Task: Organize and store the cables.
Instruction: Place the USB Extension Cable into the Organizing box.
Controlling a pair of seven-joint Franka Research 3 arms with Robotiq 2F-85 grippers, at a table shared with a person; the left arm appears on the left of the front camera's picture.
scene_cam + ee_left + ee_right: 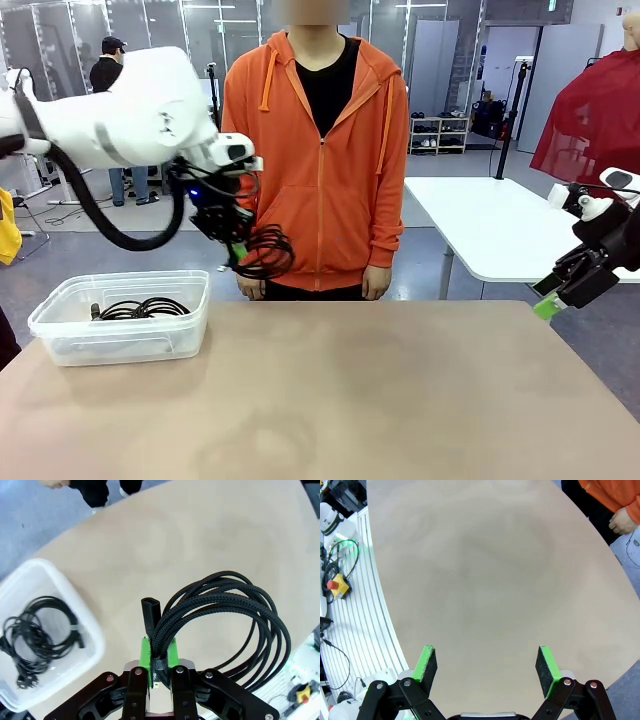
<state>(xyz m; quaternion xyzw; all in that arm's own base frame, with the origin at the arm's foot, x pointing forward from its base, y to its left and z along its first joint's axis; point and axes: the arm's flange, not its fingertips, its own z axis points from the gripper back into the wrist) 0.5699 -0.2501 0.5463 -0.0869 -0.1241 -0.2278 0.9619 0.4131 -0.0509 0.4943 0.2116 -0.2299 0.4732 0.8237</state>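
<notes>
The left gripper [159,660] squeezes a coiled black cable [235,625] by its tied part, so the loops hang down and stay together. It holds the coil up in the air, near the clear plastic bin [60,330], probably to drop it in. Another coiled cable [140,309] already lies inside the bin. The right gripper [486,667] is wide apart and holds nothing, waiting over the bare table [485,570]. The person [320,150] stands across and watches.

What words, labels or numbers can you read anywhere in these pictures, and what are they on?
No text can be read.
A small white mark on the band around the held cable, at the left gripper: too small to read.
A green sign near the ceiling: too blurred to read.
The bin and table: no print.
</notes>
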